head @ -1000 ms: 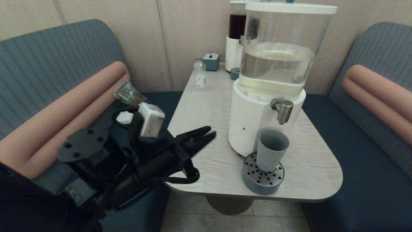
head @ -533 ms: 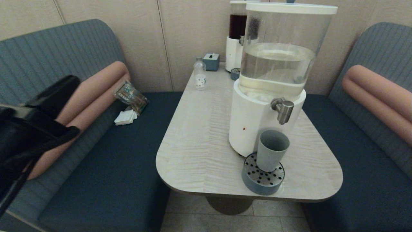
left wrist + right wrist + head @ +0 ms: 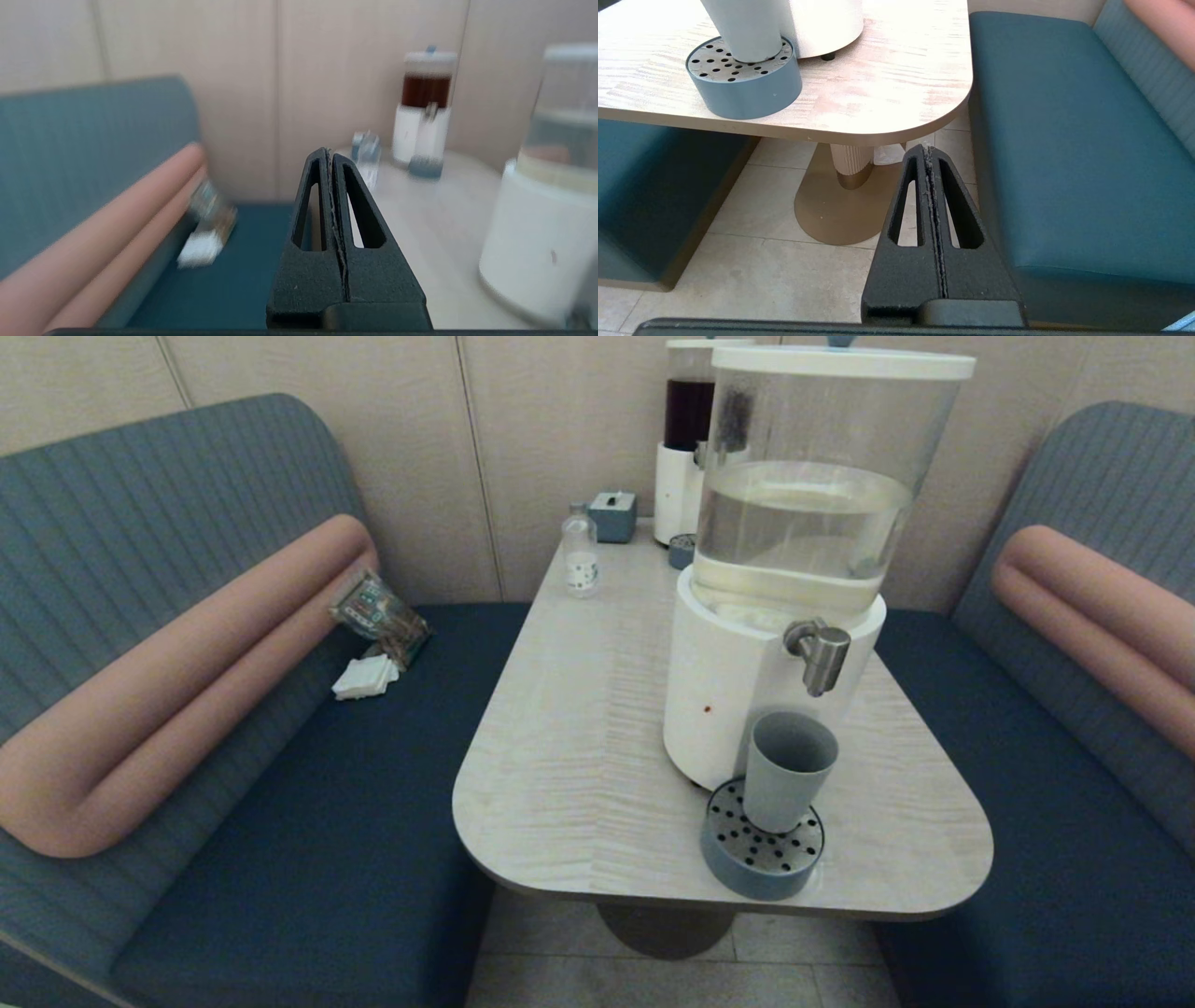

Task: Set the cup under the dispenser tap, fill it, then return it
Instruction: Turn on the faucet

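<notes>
left end effector gone from head view, closed, cup seemingly under tap

- We see the counter bare along the front of its left edge.
- The cup stands beneath the dispenser tap, against the dispenser's white base.

the cup is a plain matte grey-blue tumbler, tapered and handleless. it stands upright, mouth open to the top, on the perforated top of a round blue-grey tray near the worktop's front edge. the dispenser tap, a short brushed-steel spigot with its nozzle pointing down, sits directly above the cup, clear of its rim.
</notes>
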